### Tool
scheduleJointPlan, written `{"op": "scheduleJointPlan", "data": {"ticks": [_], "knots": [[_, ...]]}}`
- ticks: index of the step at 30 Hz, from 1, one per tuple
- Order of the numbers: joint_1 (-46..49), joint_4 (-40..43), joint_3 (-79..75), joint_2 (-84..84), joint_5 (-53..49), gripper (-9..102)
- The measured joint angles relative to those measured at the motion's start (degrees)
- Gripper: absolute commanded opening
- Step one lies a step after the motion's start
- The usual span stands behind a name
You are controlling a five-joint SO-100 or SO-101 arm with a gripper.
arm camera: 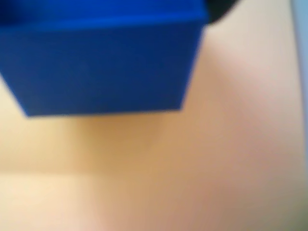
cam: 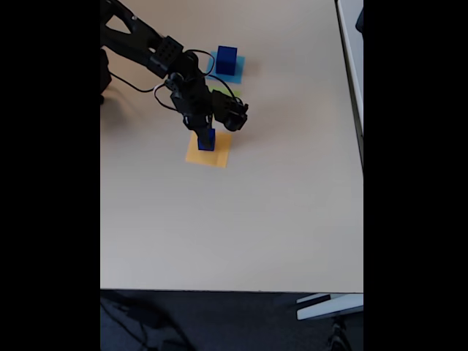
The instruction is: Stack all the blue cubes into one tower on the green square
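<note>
I can read no text, label, brand, number or sign from here. In the wrist view the dark blue solid cube (arm camera: 103, 62) shows plain, blurred faces with nothing printed on them. In the fixed view the pale beige table top (cam: 256, 227) and the flat orange square patch (cam: 219, 156) are bare of any marking, and the arm is too small to tell.

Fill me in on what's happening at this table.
A single robot arm reaches over the orange patch, its gripper down around a small blue cube standing there. The wrist view shows a blue cube up close between the fingers, though whether the grip has closed is unclear. A larger blue cube sits on the light-blue patch. The green square between them is partly hidden by the arm.
</note>
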Motion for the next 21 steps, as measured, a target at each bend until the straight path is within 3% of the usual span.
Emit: {"op": "scheduleJointPlan", "data": {"ticks": [21], "knots": [[0.0,-1.2,-0.1,-1.0,0.0,15]]}}
